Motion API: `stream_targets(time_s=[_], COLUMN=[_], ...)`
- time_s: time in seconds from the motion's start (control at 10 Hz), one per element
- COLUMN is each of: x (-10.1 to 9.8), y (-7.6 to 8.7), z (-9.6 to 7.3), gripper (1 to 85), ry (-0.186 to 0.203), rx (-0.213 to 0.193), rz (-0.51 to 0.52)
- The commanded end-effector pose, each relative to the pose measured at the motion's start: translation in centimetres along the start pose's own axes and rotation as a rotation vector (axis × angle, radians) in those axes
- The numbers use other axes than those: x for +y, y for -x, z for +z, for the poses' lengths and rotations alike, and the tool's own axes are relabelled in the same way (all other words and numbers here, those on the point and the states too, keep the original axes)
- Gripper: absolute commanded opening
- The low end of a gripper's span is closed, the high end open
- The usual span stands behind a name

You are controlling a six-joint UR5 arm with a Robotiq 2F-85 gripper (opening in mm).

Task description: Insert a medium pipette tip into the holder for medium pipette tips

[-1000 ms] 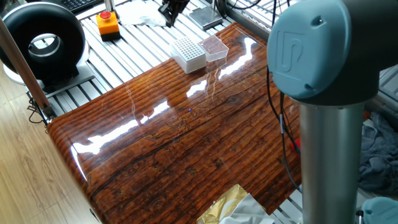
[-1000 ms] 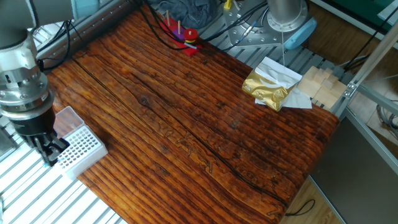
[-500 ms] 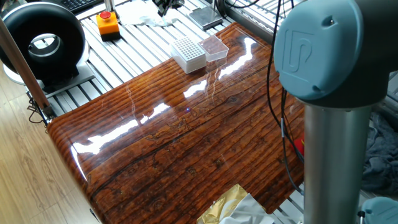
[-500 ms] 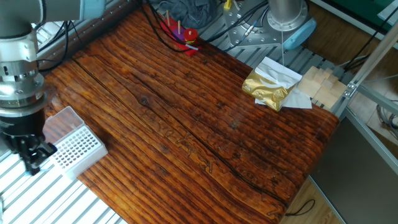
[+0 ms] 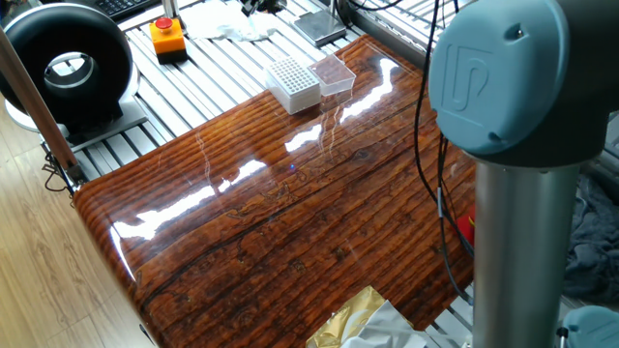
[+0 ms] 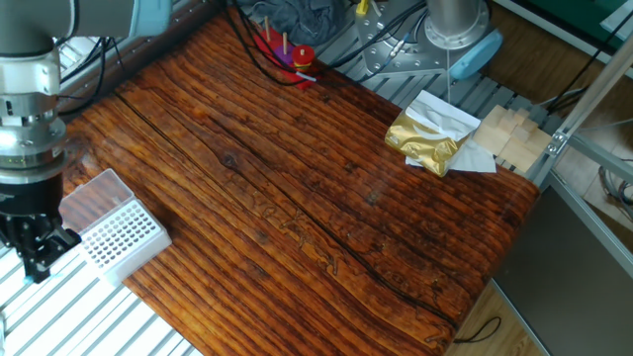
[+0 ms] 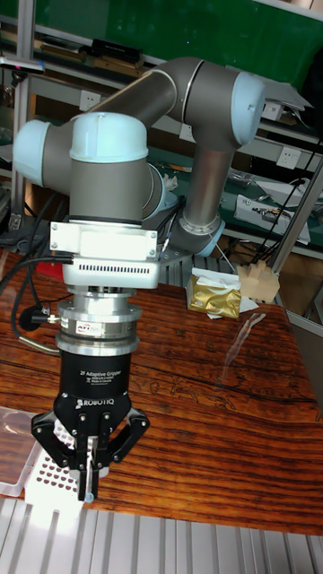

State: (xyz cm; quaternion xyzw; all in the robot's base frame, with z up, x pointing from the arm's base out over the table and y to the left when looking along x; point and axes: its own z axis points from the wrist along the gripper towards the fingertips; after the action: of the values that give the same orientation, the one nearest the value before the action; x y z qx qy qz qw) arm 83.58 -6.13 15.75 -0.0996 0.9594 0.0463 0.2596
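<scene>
White holder: holder for medium pipette tips, a block with a gridded top, set at the corner of the wooden table where the board meets the aluminium slats; holes facing up, so open to a straight descent.
Clear box: transparent box touching the holder's far side in the other fixed view; lying flat, out of the holes' way.
Gripper: two-finger gripper pointing down at a tilt, fingers drawn together into a narrow pinch, suited to something far thinner than themselves.
Gripper place: just left of the holder in the other fixed view, over the slats and not over the grid; raised above the block's top, judging by the tall fixed view.
Medium pipette tip: slim, with a blue end, seen in the tall fixed view pinched between the fingertips, and none seen lying on the table or standing in the grid.
Step in hand: likely a carry or line-up beside the holder, insertion not yet done.
Next move, as a judgement: sideways shift over one hole, then a vertical lowering; small error enough to strike the rim between holes.
Risk: slim tip tilting or slipping in the pinch.
Elsewhere: gold foil packet at the far right edge, well apart from the work; orange emergency-stop button on the slats to the left of the holder in one fixed view.
</scene>
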Motion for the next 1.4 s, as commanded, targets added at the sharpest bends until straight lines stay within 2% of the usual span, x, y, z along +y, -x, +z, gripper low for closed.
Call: stream_targets(time_s=[0.0,0.4,0.7,1.1,1.3], x=[-0.7,-1.6,-1.8,-1.9,-1.6], y=[-1.8,-2.7,-4.1,-5.2,-5.8], z=[-0.3,-0.6,-0.2,-0.5,-0.5], gripper=[1.0,1.0,1.0,1.0,1.0], ry=[0.002,-0.013,0.012,0.011,0.035], rx=[0.015,-0.001,-0.007,0.008,0.005], rz=[0.021,0.007,0.021,0.045,0.081])
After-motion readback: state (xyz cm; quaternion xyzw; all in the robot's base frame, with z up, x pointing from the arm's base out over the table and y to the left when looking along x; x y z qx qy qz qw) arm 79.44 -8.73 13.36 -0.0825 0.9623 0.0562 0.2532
